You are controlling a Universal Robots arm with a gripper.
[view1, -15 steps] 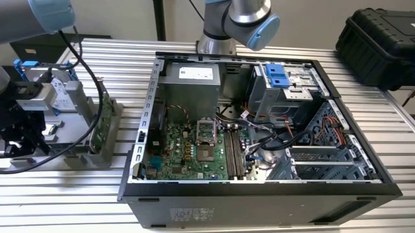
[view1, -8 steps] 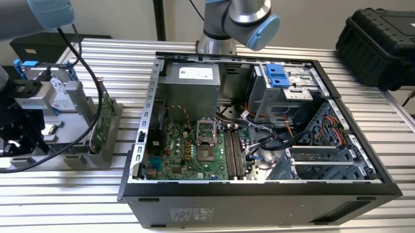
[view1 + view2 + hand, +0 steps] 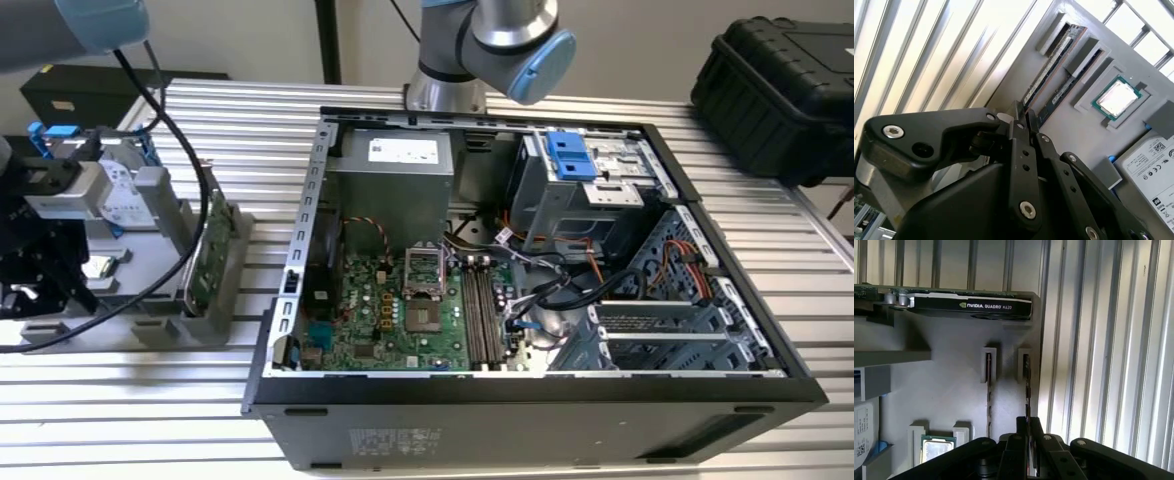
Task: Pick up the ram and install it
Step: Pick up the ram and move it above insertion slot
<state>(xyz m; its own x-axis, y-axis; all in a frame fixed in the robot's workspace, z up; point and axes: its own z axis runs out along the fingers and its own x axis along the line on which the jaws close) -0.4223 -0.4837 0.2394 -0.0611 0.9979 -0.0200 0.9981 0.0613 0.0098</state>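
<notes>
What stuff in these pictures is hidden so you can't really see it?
Ram: in the first wrist view its near end is buried in the tool clamped on it.
Processor chip: first wrist view, partly covered by the tool.
Hard drive: second wrist view, cut off by the picture's edge.
Memory slots: exterior view, too small to tell whether any is filled.

The gripper [image 3: 1028,421] is closed on the ram [image 3: 1027,382], a thin dark stick held on edge just above the slot nearest the rim of a gray holder [image 3: 954,385]. A second stick [image 3: 988,385] stands in the neighbouring slot, parallel and just beside it. Past the far ends of both sticks, a graphics card [image 3: 969,305] lies crosswise to them. A processor [image 3: 938,446] sits in a recess near the second stick. The holder rests on a ribbed metal bench [image 3: 1104,340].
</notes>
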